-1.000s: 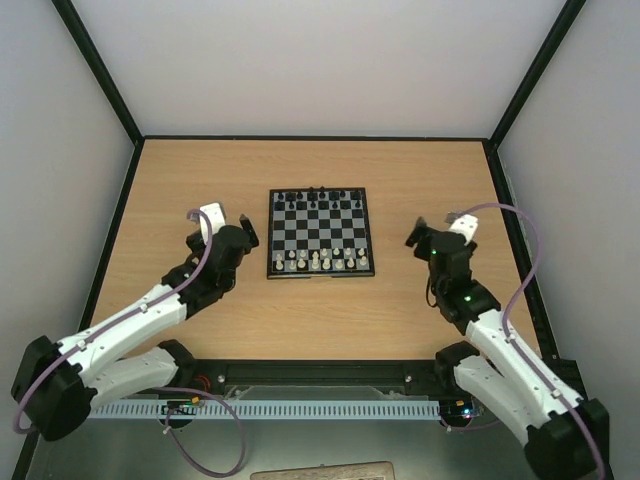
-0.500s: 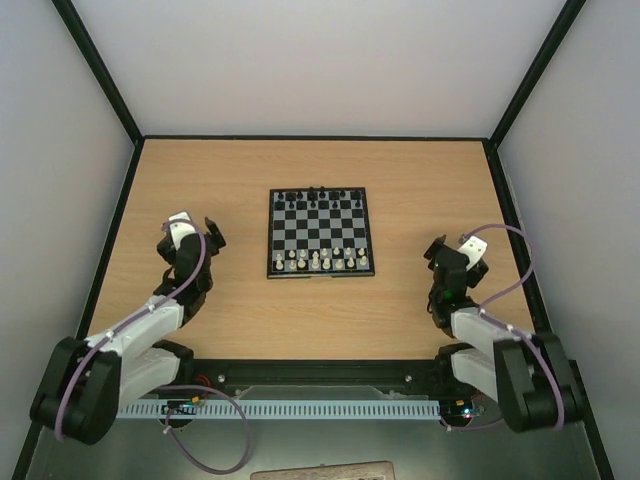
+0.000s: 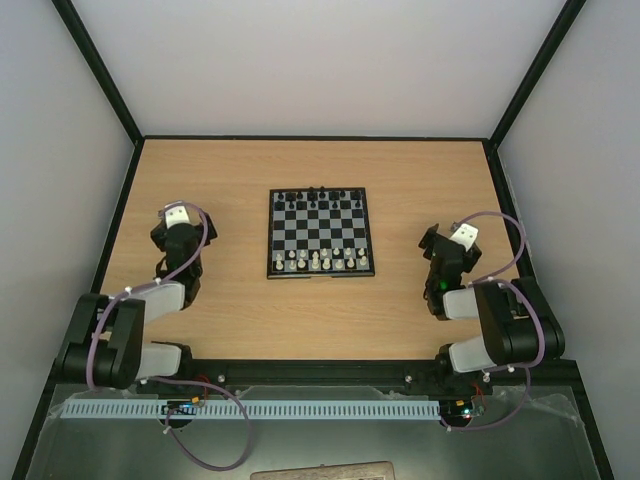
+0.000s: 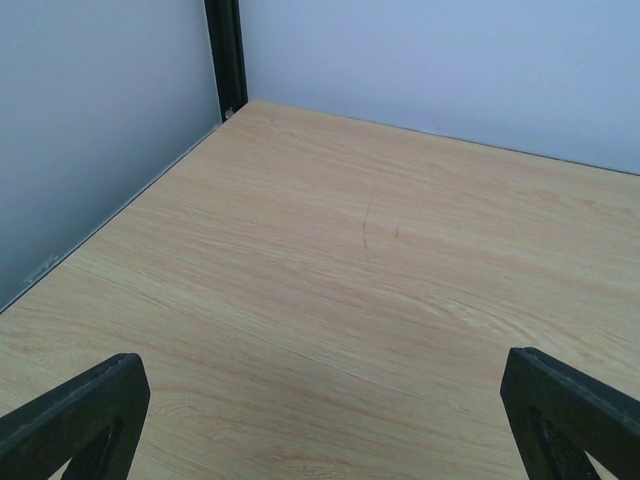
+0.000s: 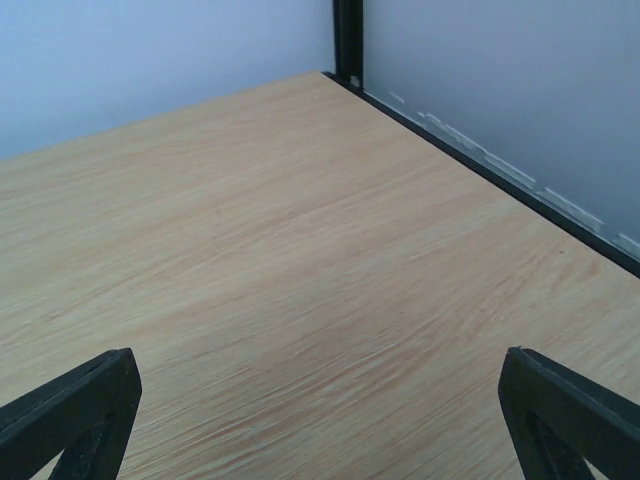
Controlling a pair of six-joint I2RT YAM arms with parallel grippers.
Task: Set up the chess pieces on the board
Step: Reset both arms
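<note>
Cream chess pieces point(image 3: 320, 261) stand along the near rows of the board point(image 3: 320, 229) in the middle of the wooden table point(image 3: 420, 180), so the setting-up seems finished, and the left gripper point(image 4: 322, 415) and right gripper point(image 5: 320, 415), both spread wide and holding nothing, probably need only to rest at the sides.

The left arm point(image 3: 150, 300) is folded tight over its base on the left side. Its wrist point(image 3: 180, 238) is raised and aimed toward the far side, and the left jaws stand wide apart with nothing between them, their black fingertips point(image 4: 75, 415) at the lower corners of the wrist view. The right arm point(image 3: 495, 325) mirrors this on the right, wrist point(image 3: 448, 262) lifted, right jaws equally wide and holding nothing, fingertips point(image 5: 70, 405) clear above the surface.
</note>
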